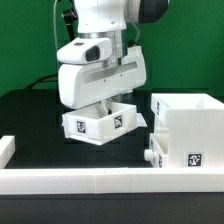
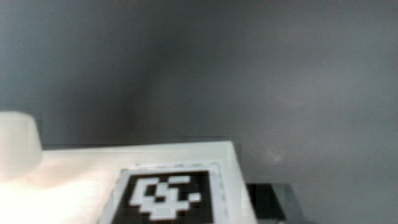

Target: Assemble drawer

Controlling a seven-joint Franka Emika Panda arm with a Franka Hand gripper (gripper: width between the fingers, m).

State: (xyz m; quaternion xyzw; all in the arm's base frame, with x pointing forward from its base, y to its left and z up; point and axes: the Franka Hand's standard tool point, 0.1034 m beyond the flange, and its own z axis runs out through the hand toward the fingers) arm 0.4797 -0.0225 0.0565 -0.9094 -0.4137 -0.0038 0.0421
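- Inner drawer [image 1: 100, 125]: small open-topped white tray with marker tags on its near faces, directly under the gripper [image 1: 103, 104] and touching it. It hangs about level, turned so that one corner faces the camera.
- Long axis of the tray runs diagonally in the exterior view, with a corner toward the camera.
- Grip: fingers drop onto the tray's far wall and one shows inside the tray, in front of that wall. They look clamped on that wall.
- Wrist view: tray surface [image 2: 107, 165] and one tag [image 2: 164, 192] fill the lower frame, very close to the camera and blurred.
- Drawer cabinet [image 1: 185, 125]: larger white box, beside the gripper toward the exterior view's right, close to the tray's right side but apart from it. A knob-like stub [image 1: 150, 156] shows at its lower corner; what it belongs to is unclear.
- Judgement: the coming move is sideways toward the cabinet, with the tray turned about the vertical first.
- White rail [image 1: 100, 182]: nearer the camera than the gripper, lying on the black table [image 1: 30, 115].
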